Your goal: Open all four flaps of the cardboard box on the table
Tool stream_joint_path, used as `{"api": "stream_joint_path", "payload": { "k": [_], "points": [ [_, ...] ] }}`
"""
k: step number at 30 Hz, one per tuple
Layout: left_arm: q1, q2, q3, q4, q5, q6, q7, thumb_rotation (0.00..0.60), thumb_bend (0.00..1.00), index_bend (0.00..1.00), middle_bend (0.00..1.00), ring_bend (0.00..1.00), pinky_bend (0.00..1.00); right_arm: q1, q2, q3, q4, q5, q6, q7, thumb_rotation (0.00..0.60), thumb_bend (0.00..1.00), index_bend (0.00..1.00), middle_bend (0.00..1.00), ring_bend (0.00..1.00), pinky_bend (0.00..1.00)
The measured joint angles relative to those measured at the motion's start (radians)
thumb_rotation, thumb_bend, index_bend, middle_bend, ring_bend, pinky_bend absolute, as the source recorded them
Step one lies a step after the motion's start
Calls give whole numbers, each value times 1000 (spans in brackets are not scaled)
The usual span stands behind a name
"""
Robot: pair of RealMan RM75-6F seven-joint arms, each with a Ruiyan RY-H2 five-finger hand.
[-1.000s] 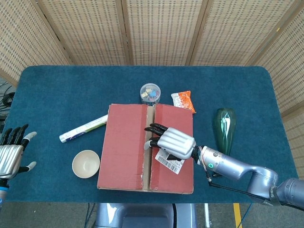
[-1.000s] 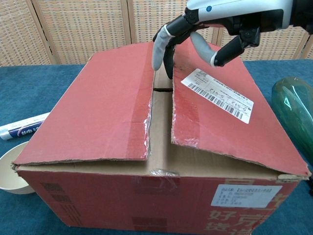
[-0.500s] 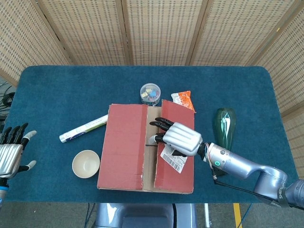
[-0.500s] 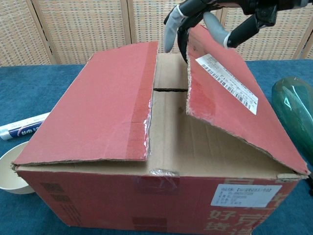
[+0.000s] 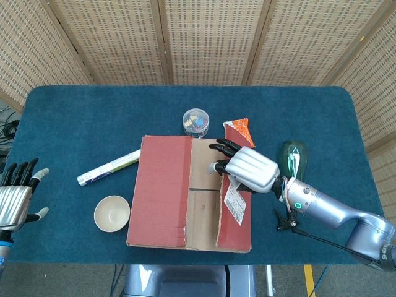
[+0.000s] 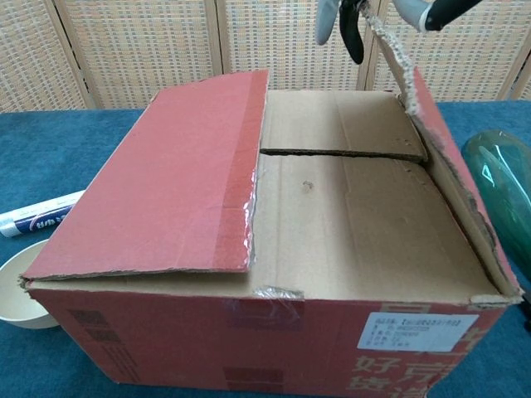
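One cardboard box (image 5: 189,192), red outside and plain brown inside, standing near the front edge of the blue table (image 5: 74,117), roughly at its middle. Outer flaps, two: left flap (image 6: 166,178) lying flat and closed; right flap (image 6: 440,157) raised nearly upright along its hinge, torn edge visible, white barcode label (image 5: 234,199) on its outer face. Inner flaps, two (image 6: 348,195): both still down, meeting at a dark seam across the opening.

Hands, two. Right hand (image 5: 247,168) grips the top edge of the raised right flap, fingers curled over it (the chest view shows only the fingertips (image 6: 353,29) at the frame's top). Left hand (image 5: 17,197) at the table's left edge, fingers spread, holding nothing.

Other items, one each: cream bowl (image 5: 112,213) left of the box; white tube (image 5: 109,167) beside it; clear round jar (image 5: 195,120) behind the box; orange snack packet (image 5: 238,130); green glass bottle (image 5: 293,162) lying right.
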Motion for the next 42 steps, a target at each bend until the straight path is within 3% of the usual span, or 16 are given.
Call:
{"api": "stream_joint_path", "payload": {
  "k": [29,42],
  "points": [
    [-8,1,-1,-25,-5,10,40,600,175,166,23,47,0,-79,207,18,34,19,0,-28,600,1000,298,460,64,32],
    [-16,3,2,-36,4,4,52,600,174,166,22,46,0,-165,217,9,99,59,35,-20,600,1000,303,459,64,32]
  ]
}}
